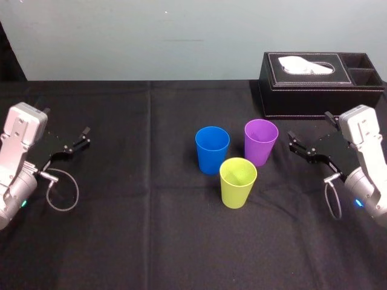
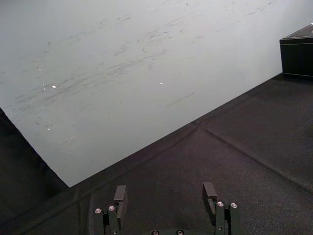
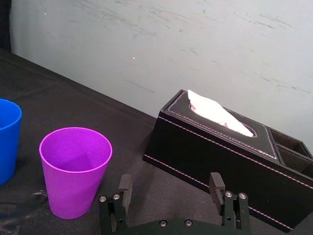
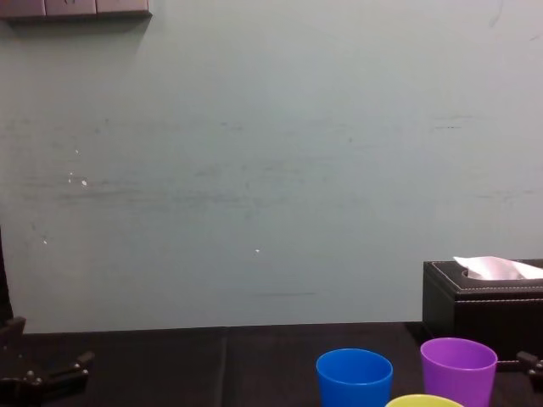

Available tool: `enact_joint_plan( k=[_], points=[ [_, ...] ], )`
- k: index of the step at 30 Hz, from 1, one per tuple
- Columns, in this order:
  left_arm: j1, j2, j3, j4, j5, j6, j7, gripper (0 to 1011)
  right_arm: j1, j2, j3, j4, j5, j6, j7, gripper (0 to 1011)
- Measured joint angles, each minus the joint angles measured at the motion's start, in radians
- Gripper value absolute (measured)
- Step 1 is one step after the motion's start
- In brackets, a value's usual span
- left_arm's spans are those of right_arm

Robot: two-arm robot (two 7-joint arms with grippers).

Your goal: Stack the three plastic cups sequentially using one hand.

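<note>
At far left of desk (image 1: 151, 241): left tool (image 2: 164, 191), spread wide, empty. Mid-desk, upright, unstacked, close together: blue cup (image 1: 212, 150), yellow-green cup (image 1: 237, 182) nearest the robot, purple cup (image 1: 260, 142). At right, near purple: right tool (image 3: 170, 178), spread wide, empty.

silver-grey wrist housings (image 1: 21, 130), black jaws with silver screws (image 3: 116, 197), thin looped grey cables (image 1: 77, 193).
</note>
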Motion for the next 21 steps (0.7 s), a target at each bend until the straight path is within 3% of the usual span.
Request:
enact_joint_plan(
  k=[16,21],
  points=[
    [0.000,0.000,0.000,0.000,0.000,0.000,0.000,1011,-0.001,0.000,0.002,-0.001,0.000,0.000,0.000,1003],
    [0.000,0.000,0.000,0.000,0.000,0.000,0.000,1011,-0.042,0.014,0.029,-0.058,-0.002,-0.024,0.004,1003]
  ],
)
